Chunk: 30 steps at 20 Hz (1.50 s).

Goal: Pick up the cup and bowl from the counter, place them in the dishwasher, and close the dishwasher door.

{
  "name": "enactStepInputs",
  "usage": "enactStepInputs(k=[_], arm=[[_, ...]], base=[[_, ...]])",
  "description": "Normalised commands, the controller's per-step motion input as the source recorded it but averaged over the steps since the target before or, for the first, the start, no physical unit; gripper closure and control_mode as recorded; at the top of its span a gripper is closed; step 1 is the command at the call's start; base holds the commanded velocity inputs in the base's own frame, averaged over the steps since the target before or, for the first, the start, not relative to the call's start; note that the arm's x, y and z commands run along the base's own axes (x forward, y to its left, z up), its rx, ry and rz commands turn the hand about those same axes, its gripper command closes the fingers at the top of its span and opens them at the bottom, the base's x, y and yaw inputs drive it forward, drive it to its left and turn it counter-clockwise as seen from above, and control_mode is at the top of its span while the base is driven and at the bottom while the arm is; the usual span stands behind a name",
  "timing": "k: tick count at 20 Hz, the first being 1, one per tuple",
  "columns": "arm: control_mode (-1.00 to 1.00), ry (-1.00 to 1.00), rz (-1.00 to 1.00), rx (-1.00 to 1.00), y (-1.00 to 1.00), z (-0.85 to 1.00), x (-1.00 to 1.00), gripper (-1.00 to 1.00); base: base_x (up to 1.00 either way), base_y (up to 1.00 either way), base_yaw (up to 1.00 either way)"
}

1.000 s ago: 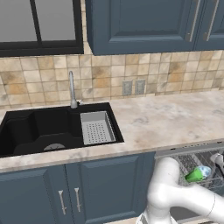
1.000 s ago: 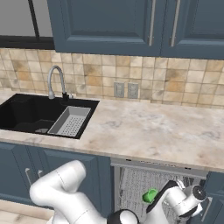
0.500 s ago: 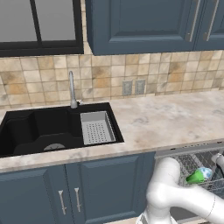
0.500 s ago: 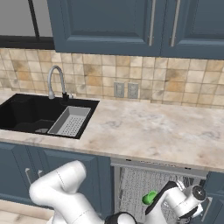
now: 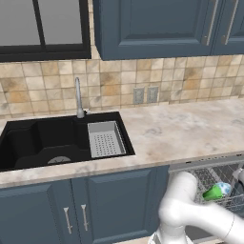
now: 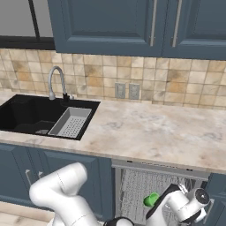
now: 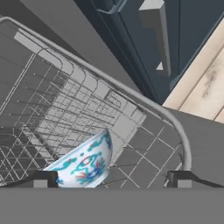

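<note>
Green cup (image 5: 213, 192) is seen lying on its side in the dishwasher (image 6: 154, 194) wire rack, so the cup part of the task is judged done. Bowl (image 7: 85, 164) is seen in hand view between the two dark finger tips, nearer the left one in that pic, tilted w/ rim (image 7: 74, 155) up and toward the rack's far side, painted wall facing the camera. Gripper (image 7: 111, 179) is spread wide; the right tip is well apart from the bowl. Whether the left tip touches the bowl can't be told, but the bowl is not grasped. Below and behind the bowl the grey wire rack (image 7: 65, 109) is seen, its rounded rail (image 7: 144, 105) curving past on the right; bowl is judged to be inside the rack's outline, prob. resting on or just over the wires. Counter (image 5: 181, 133) carries neither dish. Blue cabinet door (image 7: 175, 39) and wood floor (image 7: 205, 83) lie beyond the rack. Dishwasher door is judged not yet closed, rack being exposed.
</note>
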Motion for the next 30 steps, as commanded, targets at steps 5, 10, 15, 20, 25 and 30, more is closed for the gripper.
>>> enactStepInputs(k=[5, 10, 15, 20, 25, 30], arm=[[-1.0, -0.02, 0.0, 0.0, -0.05, 0.0, -0.32, -1.0], [-1.0, -0.02, 0.0, 0.0, -0.08, 0.0, -0.28, -1.0], [-1.0, -0.04, 0.0, 0.01, -0.09, 0.0, -0.38, -1.0], [-1.0, -0.06, 0.0, 0.04, -0.01, -0.02, -0.64, -1.0], [-1.0, -0.06, 0.0, 0.02, 0.0, -0.11, -0.64, -1.0], [-1.0, -0.05, 0.0, 0.0, 0.0, -0.1, -0.45, -1.0]], base=[[0.0, 0.0, 0.0], [0.0, 0.0, 0.0], [0.0, 0.0, 0.0], [0.0, 0.0, 0.0], [0.0, 0.0, 0.0], [0.0, 0.0, 0.0]])
